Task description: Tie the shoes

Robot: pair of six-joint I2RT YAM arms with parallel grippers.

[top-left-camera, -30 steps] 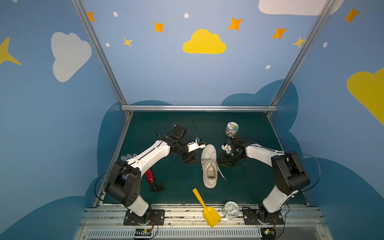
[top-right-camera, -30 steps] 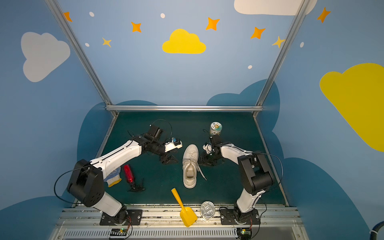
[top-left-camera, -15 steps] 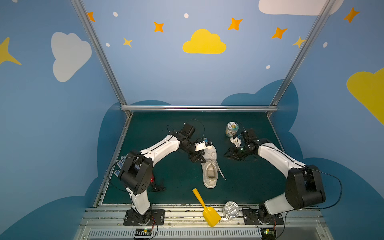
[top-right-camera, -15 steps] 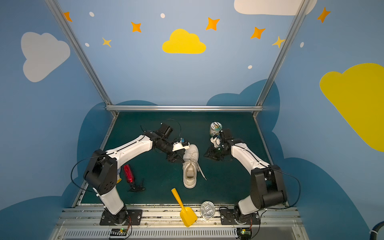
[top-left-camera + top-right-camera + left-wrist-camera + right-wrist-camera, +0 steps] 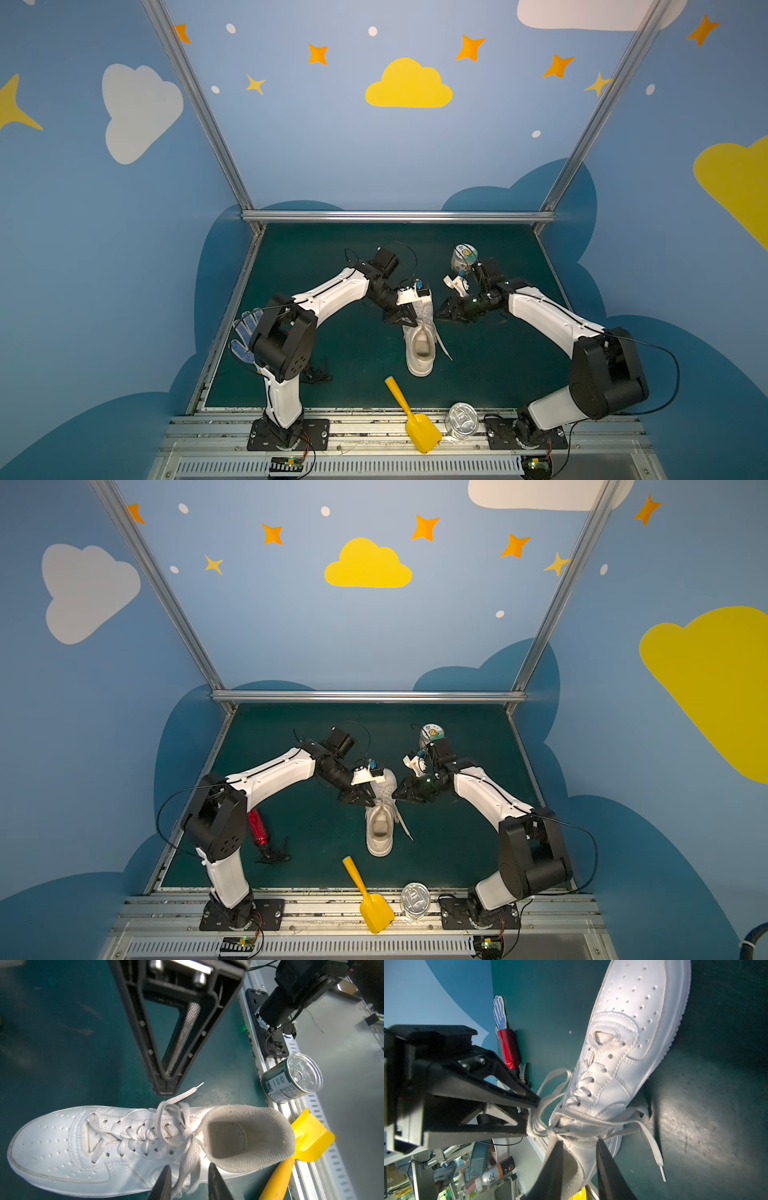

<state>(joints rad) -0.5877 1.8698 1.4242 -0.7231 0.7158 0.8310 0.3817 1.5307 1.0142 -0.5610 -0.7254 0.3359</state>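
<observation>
Shoe: a white sneaker stands on its sole in the middle of the green table, toe toward the back wall and heel toward the front rail.
Laces: the laces are drawn into a loose knot just in front of the collar. One free end lies on the table at the shoe's right side, as seen in both top views.
Left gripper: the left gripper is at the shoe's left side, level with the knot. Its fingers are narrowed to a small gap with a lace loop running between the tips. I cannot tell whether the loop is actually pinched.
Right gripper: the right gripper is at the shoe's right side, opposite the left one. Its fingers stand a little apart, with their tips at the lace strands by the collar. I cannot tell whether they have a grip.
Front edge: a yellow scoop lies behind the heel, with a green-labelled tin beside it on the rail.
Left edge: a blue-dotted glove and a red cylinder lie well apart from the shoe.
Back: a small jar stands near the right arm's wrist.
</observation>
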